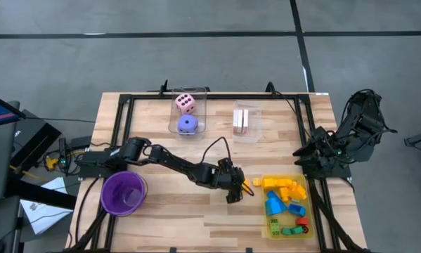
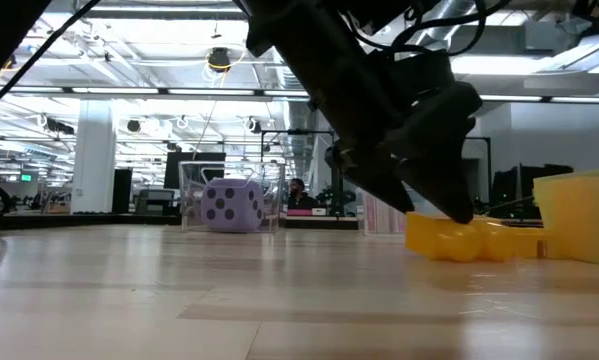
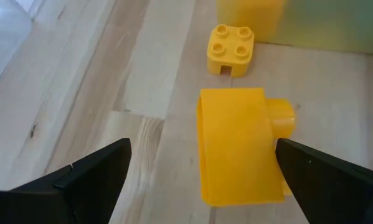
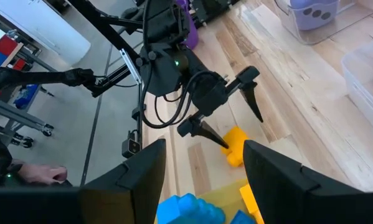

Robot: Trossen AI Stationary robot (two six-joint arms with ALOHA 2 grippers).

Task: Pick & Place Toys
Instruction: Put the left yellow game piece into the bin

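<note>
Left tool [image 1: 240,190] wide apart, fingers straddling a yellow block [image 3: 239,146] on the bench [image 1: 168,211], gripping nothing. Right tool [image 4: 202,177] parked at bench's right edge, partly apart, empty. No readable writing. Block: smooth, glossy yellow, stud on one side; smaller four-stud yellow brick [image 3: 231,50] just beyond, beside yellow tray [image 1: 305,211] of toys.

table [image 1: 161,218]: pale wood planks, visible grain, smooth satin sheen. yellow block [image 3: 239,146]: smooth glossy plastic; small studded yellow block [image 3: 231,50] same. left hand [image 3: 202,180] fingers [image 3: 89,180]: matt black. purple cup [image 1: 124,193]: translucent plastic. boxes [image 1: 190,109]: clear glossy plastic.
</note>
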